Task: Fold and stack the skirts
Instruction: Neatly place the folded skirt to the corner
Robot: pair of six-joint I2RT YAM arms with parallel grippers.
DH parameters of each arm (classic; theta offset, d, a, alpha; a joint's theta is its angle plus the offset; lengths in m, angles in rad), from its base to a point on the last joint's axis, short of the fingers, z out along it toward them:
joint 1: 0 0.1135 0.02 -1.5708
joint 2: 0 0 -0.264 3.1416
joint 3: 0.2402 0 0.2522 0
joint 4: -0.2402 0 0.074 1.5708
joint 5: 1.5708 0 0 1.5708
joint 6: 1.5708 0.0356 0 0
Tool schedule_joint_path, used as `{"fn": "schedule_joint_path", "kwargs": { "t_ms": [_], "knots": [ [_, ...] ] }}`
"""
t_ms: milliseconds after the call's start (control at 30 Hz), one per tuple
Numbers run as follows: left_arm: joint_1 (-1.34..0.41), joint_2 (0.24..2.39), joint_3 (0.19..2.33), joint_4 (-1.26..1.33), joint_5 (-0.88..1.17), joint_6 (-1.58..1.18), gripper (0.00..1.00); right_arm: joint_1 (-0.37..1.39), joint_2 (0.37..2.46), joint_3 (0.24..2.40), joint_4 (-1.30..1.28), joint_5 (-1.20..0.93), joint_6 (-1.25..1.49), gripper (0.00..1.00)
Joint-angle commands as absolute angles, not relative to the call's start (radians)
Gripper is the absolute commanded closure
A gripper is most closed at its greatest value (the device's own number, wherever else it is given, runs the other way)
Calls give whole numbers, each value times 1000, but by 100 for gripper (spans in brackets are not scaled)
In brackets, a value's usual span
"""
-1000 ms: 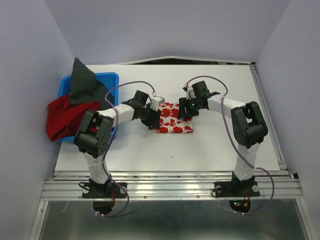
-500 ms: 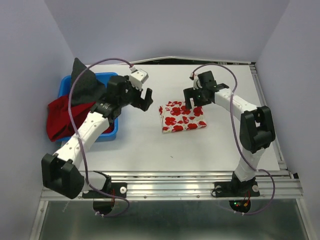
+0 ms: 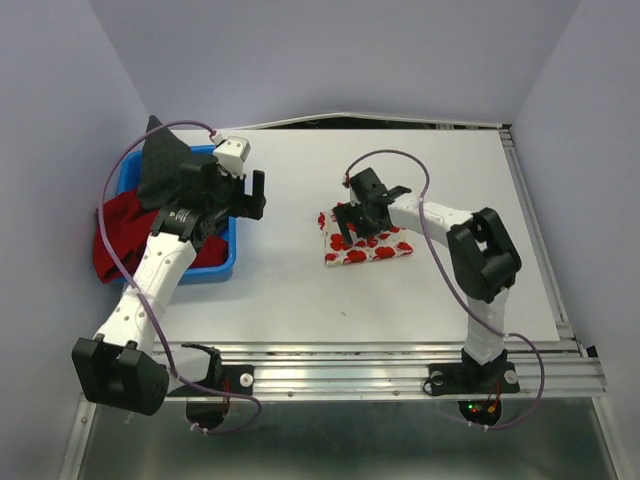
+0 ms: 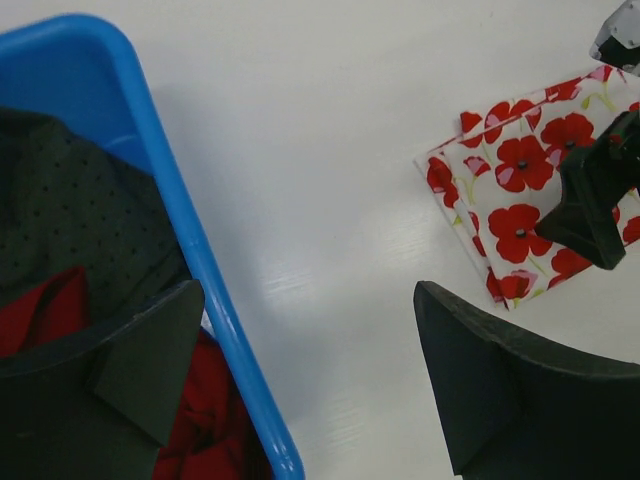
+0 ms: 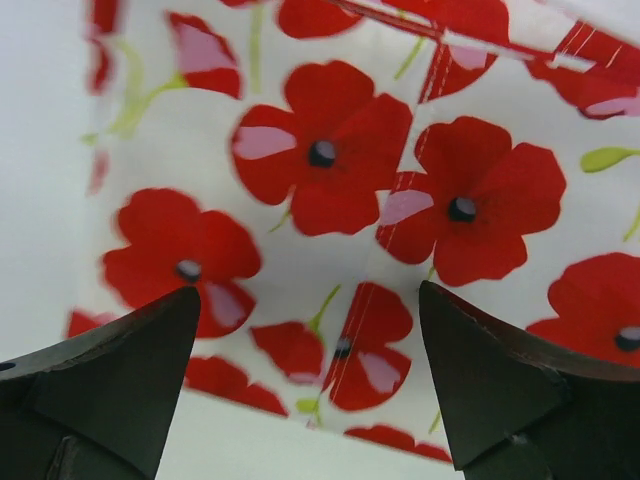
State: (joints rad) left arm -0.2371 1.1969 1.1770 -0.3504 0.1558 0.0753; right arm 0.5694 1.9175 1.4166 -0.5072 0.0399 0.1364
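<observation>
The white skirt with red flowers (image 3: 372,243) lies folded into a small rectangle at the table's middle. My right gripper (image 3: 347,232) hovers over its left part, open, with printed cloth (image 5: 340,180) showing between the fingers (image 5: 500,385) and nothing gripped. My left gripper (image 3: 246,200) is open and empty above bare table beside the blue bin (image 3: 216,266). In the left wrist view its fingers (image 4: 480,390) straddle the bin's rim (image 4: 175,225), and the folded skirt (image 4: 505,195) lies at the upper right. The dark grey skirt (image 3: 165,165) and the deep-red skirt (image 3: 120,235) lie heaped in the bin.
The blue bin sits at the table's left edge, the red cloth spilling over its left side. White table (image 3: 420,290) stretches to the right and front of the folded skirt. Grey walls close in the left, back and right.
Both grippers opened and let go of the flowered skirt. My left arm swung left and back to the bin. My right gripper lifted off, then came back over the skirt's left part.
</observation>
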Motion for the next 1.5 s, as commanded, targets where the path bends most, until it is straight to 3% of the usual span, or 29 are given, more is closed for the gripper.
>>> {"fn": "schedule_joint_path", "kwargs": {
  "t_ms": [0, 200, 500, 800, 1233, 1467],
  "knots": [
    [-215, 1105, 1106, -376, 149, 17, 2, 554, 2047, 1388, -491, 193, 178, 4],
    [-190, 1089, 1124, -446, 124, 66, 2, 415, 2068, 1306, -515, 157, 85, 2],
    [-187, 1131, 1169, -491, 184, 138, 2, 98, 1892, 1091, -505, 84, -260, 0],
    [-186, 1163, 1207, -569, 232, 178, 2, -187, 1891, 1043, -469, 83, -498, 0],
    [-186, 1120, 1149, -624, 199, 227, 2, -268, 1931, 1137, -494, 46, -580, 0],
    [-176, 1126, 1250, -650, 288, 270, 2, -268, 1815, 1418, -719, -158, -523, 0]
  ]
}}
